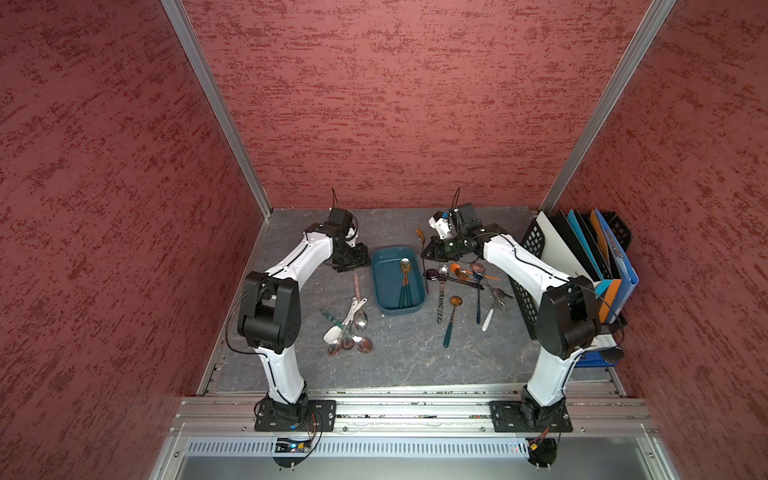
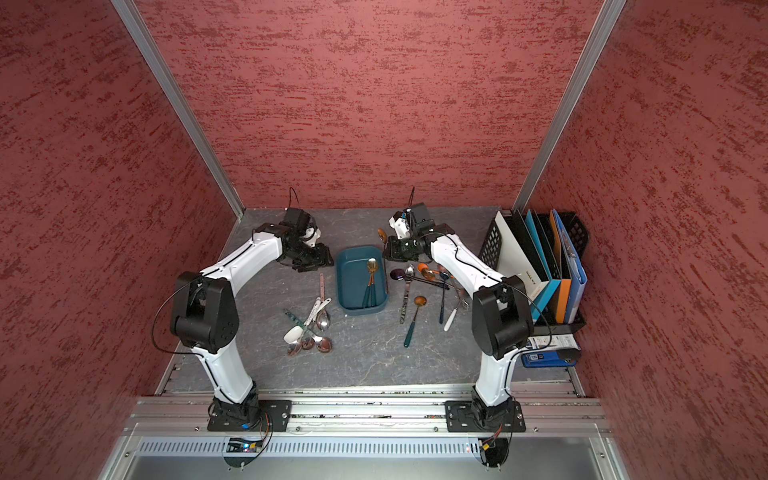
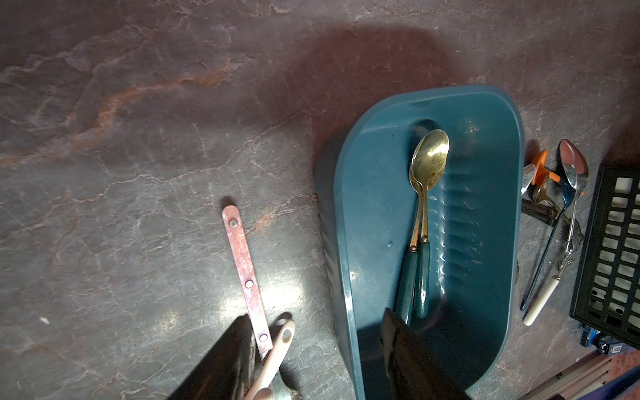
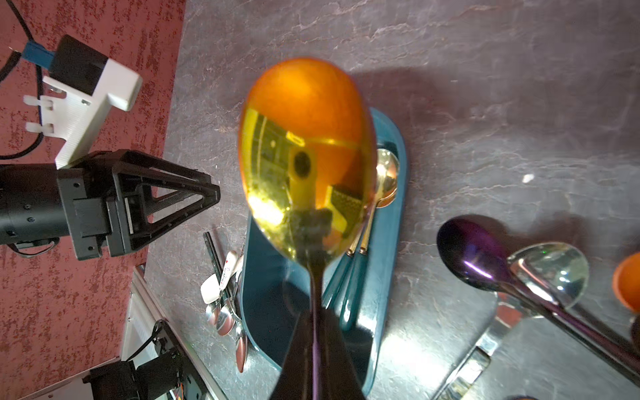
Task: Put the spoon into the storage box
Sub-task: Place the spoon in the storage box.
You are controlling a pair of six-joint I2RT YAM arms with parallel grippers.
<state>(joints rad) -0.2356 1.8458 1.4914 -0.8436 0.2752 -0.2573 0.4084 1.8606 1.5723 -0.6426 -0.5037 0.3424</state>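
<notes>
**A:** What has the right gripper (image 4: 313, 325) got?

**B:** Its jaws are clamped on the thin dark handle of the spoon (image 4: 306, 138). The amber-gold bowl is mirror-bright and points toward the far edge of the bench (image 1: 407, 353)

**A:** Where is it?

**B:** It is held just off the far right corner of the storage box (image 1: 386, 291), not yet over it

**A:** So the step?

**B:** The carry, I judge. Next it must cross the rim, lower, and release beside the two teal-handled spoons (image 3: 420, 214) lying inside

**A:** And the left gripper (image 3: 315, 322)?

**B:** Its jaws are apart and empty, by the box's left side. The box sits mid-bench, nearer the far edge, with other spoons (image 1: 453, 282) on both sides
</notes>
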